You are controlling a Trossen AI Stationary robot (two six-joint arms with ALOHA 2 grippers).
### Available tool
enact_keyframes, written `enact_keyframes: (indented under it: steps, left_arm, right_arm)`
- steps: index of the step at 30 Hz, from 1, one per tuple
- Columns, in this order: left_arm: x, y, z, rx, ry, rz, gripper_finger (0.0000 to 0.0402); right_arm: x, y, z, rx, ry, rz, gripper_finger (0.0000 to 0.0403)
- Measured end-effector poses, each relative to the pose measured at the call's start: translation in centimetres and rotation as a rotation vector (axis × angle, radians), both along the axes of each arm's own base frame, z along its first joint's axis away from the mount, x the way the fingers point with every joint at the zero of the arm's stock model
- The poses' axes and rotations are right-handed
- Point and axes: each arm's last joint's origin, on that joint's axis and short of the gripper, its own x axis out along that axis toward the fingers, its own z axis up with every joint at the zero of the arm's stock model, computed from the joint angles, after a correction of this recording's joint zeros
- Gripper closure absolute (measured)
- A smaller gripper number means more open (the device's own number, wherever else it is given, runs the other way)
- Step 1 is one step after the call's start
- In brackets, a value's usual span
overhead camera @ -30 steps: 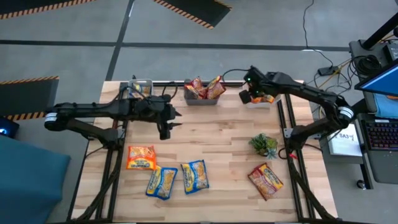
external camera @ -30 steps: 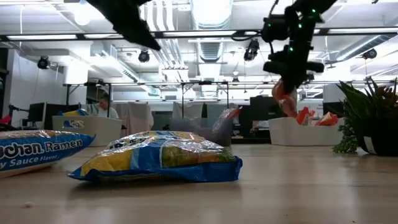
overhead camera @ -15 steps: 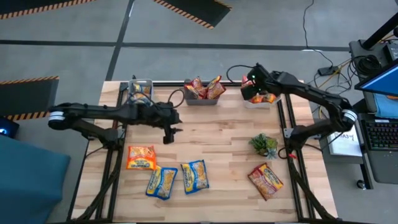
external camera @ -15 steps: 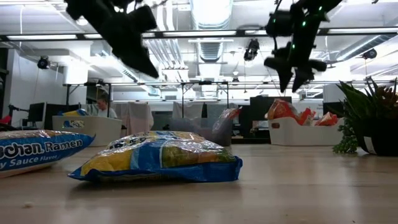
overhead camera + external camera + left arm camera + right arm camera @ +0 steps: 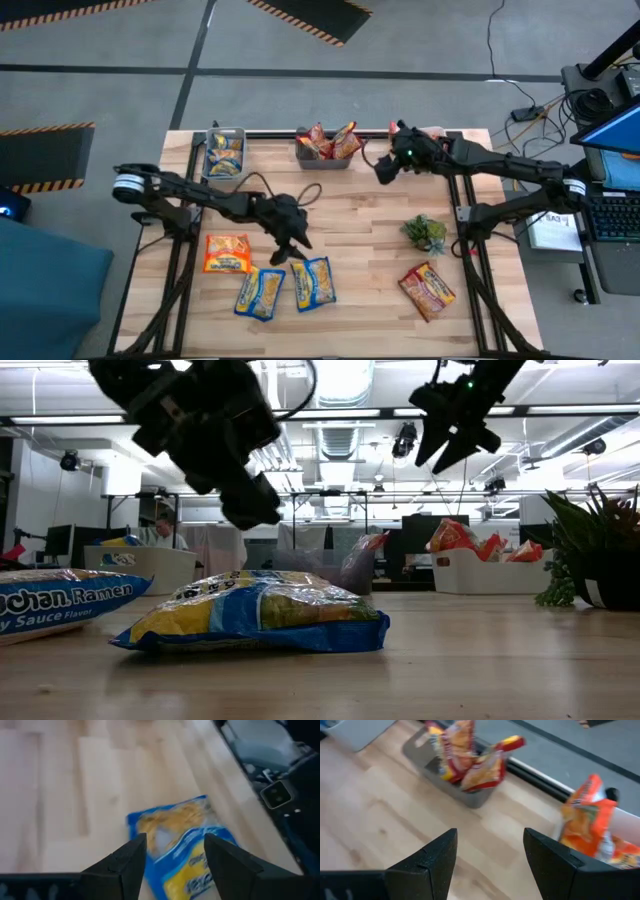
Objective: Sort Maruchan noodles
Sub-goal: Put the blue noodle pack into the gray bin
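Observation:
My left gripper (image 5: 291, 247) hangs open well above the table. It is over the far end of a blue-and-yellow noodle packet (image 5: 313, 283), which shows beyond its fingers (image 5: 182, 842). A second blue packet (image 5: 260, 292) and an orange one (image 5: 227, 253) lie flat to its left. A dark red packet (image 5: 428, 290) lies flat at the near right. My right gripper (image 5: 383, 170) is open and holds nothing, in the air between the grey bin (image 5: 322, 160) of red packets and the white bin (image 5: 480, 572) of orange packets.
A bin with blue packets (image 5: 225, 152) stands at the far left. A small green plant (image 5: 424, 232) stands right of centre, near the dark red packet. Bare wood lies in the table's middle between the two arms. A person sits in the room far behind (image 5: 165, 530).
My right gripper has opened and let an orange packet drop into the white bin, then drawn away toward the table's left. My left gripper has come down toward the near edge and a little right, over the blue packets.

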Motion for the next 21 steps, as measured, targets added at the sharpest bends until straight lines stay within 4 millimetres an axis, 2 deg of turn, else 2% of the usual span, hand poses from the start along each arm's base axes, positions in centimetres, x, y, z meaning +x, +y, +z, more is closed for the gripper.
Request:
enact_keyframes:
  steps: [9, 15, 18, 21]
  left_arm:
    - [2.7, -1.4, -1.9, 0.05, 0.08, -0.056, 0.0157]
    - [3.6, -1.7, -2.9, 0.115, 0.148, -0.021, 0.0153]
    - [3.5, -2.0, -4.3, 0.148, 0.214, -0.014, 0.0153]
    - [3.4, -2.6, -4.8, 0.133, 0.235, -0.036, 0.0153]
  right_arm:
    - [1.9, 2.4, -0.9, -0.001, 0.027, 0.112, 0.0188]
    - [2.6, 2.9, -1.5, 0.012, 0.038, 0.129, 0.0188]
    - [2.7, 3.2, -1.6, 0.016, 0.043, 0.137, 0.0188]
    - [2.8, 3.5, -1.6, 0.016, 0.043, 0.148, 0.0188]
